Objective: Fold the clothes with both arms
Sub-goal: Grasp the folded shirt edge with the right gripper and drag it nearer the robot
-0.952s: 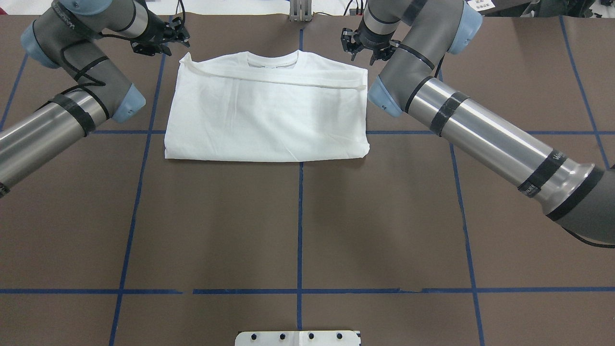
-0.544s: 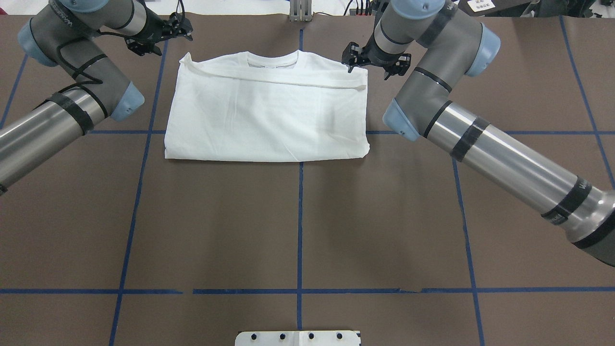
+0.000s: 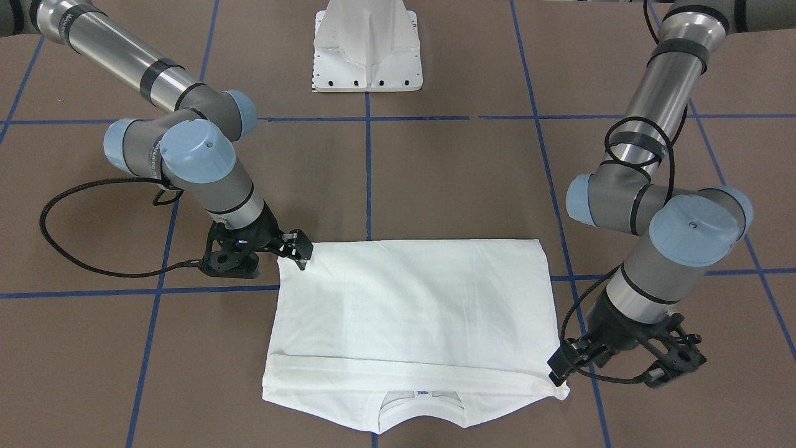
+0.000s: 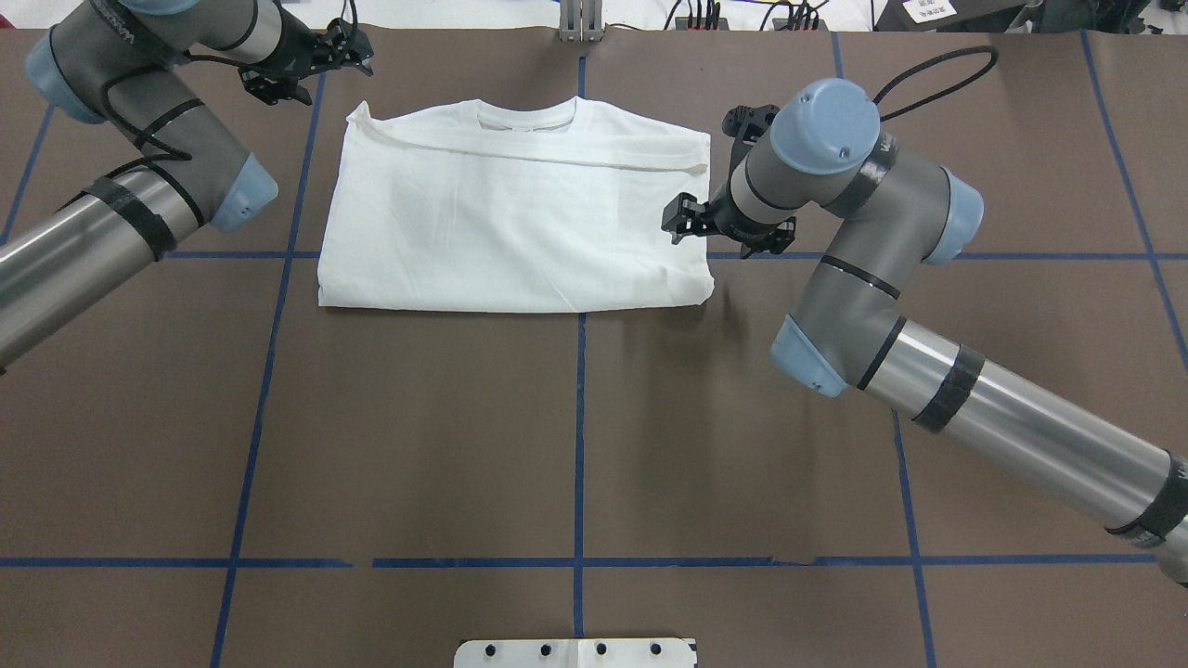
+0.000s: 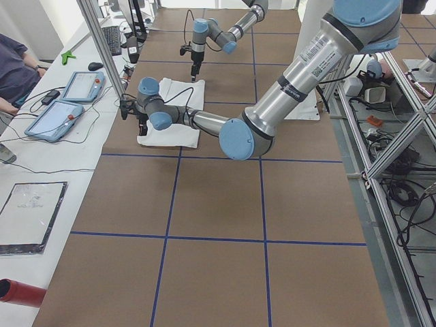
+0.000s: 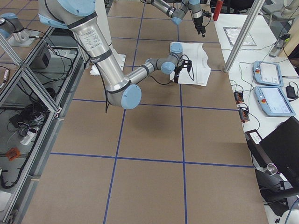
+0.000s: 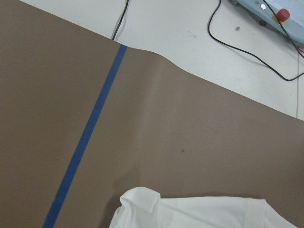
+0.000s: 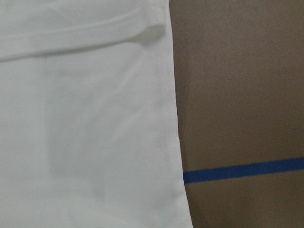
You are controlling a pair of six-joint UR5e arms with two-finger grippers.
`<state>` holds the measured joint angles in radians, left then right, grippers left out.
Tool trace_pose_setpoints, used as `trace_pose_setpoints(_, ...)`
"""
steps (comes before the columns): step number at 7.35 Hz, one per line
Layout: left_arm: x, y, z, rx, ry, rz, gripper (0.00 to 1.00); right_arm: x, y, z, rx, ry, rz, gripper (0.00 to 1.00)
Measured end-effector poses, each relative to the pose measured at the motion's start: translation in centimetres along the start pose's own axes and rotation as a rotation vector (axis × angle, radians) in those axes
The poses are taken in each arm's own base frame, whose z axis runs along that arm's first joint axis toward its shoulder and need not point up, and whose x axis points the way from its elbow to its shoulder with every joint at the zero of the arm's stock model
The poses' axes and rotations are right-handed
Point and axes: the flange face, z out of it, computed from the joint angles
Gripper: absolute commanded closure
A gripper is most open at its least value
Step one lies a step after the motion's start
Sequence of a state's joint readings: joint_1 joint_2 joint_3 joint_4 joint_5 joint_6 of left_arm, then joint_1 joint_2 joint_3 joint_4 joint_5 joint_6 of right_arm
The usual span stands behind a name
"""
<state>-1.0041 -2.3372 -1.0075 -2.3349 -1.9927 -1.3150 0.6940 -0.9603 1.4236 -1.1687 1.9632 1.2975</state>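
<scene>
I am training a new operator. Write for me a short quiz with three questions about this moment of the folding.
1. True or false: the shirt lies with its neck toward the robot's white base.
2. Which one is at the shirt's side edge, about halfway along it? A) left pincer B) right pincer C) neither
3. Fill in: the left pincer is beside a shirt corner on the side ___ from the robot (near/far).

Key: 1 false; 2 C; 3 far.
</scene>
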Motion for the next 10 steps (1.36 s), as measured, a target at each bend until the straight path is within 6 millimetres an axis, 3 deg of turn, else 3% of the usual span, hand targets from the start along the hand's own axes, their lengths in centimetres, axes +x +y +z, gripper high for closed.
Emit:
trace_pose_setpoints(1, 0.1, 0.1, -0.3, 0.003, 0.006, 0.002, 0.01, -0.1, 1.4, 1.0, -0.009, 0.009, -0.001, 0.12)
trace_pose_setpoints(2, 0.1, 0.2, -0.7, 0.005, 0.012, 0.004, 0.01, -0.1, 2.4, 1.7, -0.017, 0.017, -0.005, 0.34)
trace_pose_setpoints(3, 0.1, 0.4, -0.9, 0.007, 0.016, 0.006, 0.01, -0.1, 2.9, 2.1, -0.022, 0.021, -0.002, 0.74)
trace_pose_setpoints(4, -0.1, 0.4, -1.0, 0.008, 0.017, 0.006, 0.01, -0.3, 3.1, 2.1, -0.025, 0.022, 0.005, 1.0)
trace_pose_setpoints(7, -0.3, 0.4, -1.0, 0.009, 0.016, 0.008, 0.01, -1.0, 3.1, 1.2, -0.025, 0.009, 0.014, 1.0)
trace_pose_setpoints(10, -0.2, 0.4, -1.0, 0.01, 0.017, 0.007, 0.01, -0.3, 0.8, -0.7, 0.0, -0.006, 0.03, 1.0)
